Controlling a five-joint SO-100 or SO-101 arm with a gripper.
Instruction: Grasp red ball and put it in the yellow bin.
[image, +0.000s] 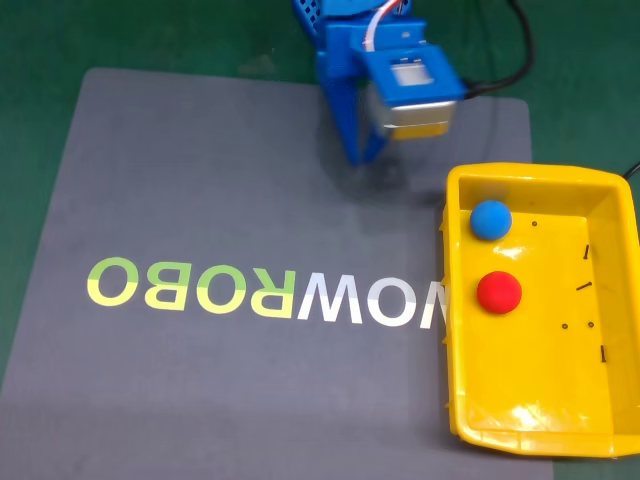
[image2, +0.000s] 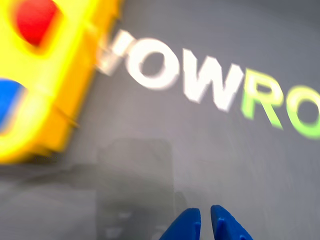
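The red ball (image: 498, 292) lies on the floor of the yellow bin (image: 455, 330), near its left wall in the fixed view. My blue gripper (image: 358, 152) hangs over the grey mat, up and to the left of the bin and apart from it. The blurred wrist view has the red ball (image2: 34, 17) inside the yellow bin (image2: 60, 75) at the top left. At that view's bottom edge my gripper (image2: 205, 222) has its two blue fingertips nearly together, shut with nothing between them.
A blue ball (image: 491, 220) of the same size rests in the bin's upper left corner, also seen as a blue ball (image2: 9, 97) in the wrist view. A grey mat (image: 200, 180) with large letters covers the green table (image: 100, 30). Black cables (image: 520, 60) run behind the arm.
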